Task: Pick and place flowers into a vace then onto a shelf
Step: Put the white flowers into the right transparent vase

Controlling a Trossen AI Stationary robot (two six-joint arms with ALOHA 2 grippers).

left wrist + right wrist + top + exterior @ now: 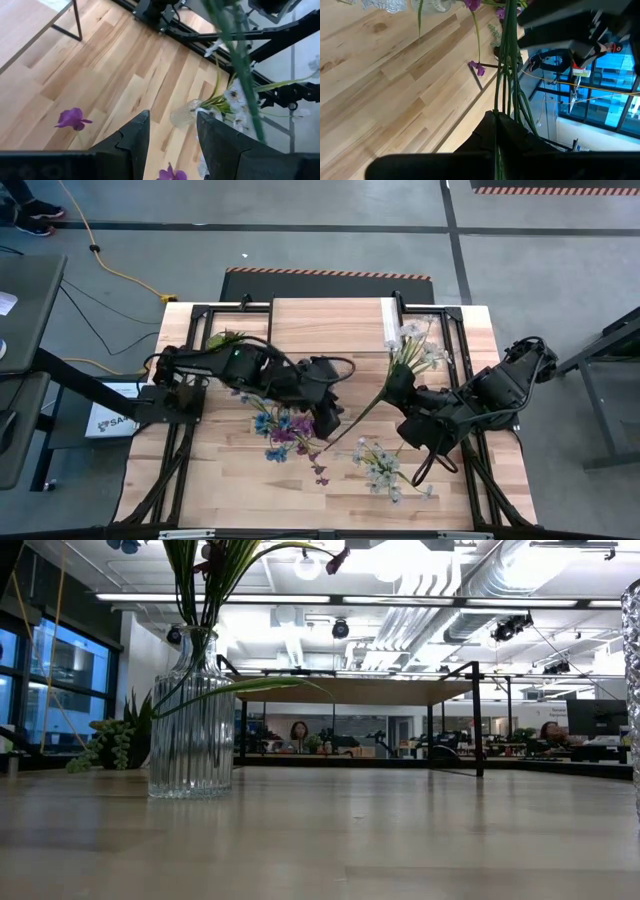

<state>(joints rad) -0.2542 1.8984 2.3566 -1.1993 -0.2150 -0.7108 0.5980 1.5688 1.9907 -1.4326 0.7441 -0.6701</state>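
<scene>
R gripper (pixel 496 120) clamped on flowers (pixel 412 348) by the stems, held mid-table, right of the vase (pixel 191 715). L gripper (pixel 171 131) part open near the held stems. Risk: long stems snag L arm or tip the vase on insertion; shelf (pixel 325 315) not reached yet.

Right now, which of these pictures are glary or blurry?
Low view: bright ceiling lights glare, and the glass vase shows clearly. Left wrist view: a green stem up close is blurred. Right wrist view: the window glows blue, and the held stems stand dark.
</scene>
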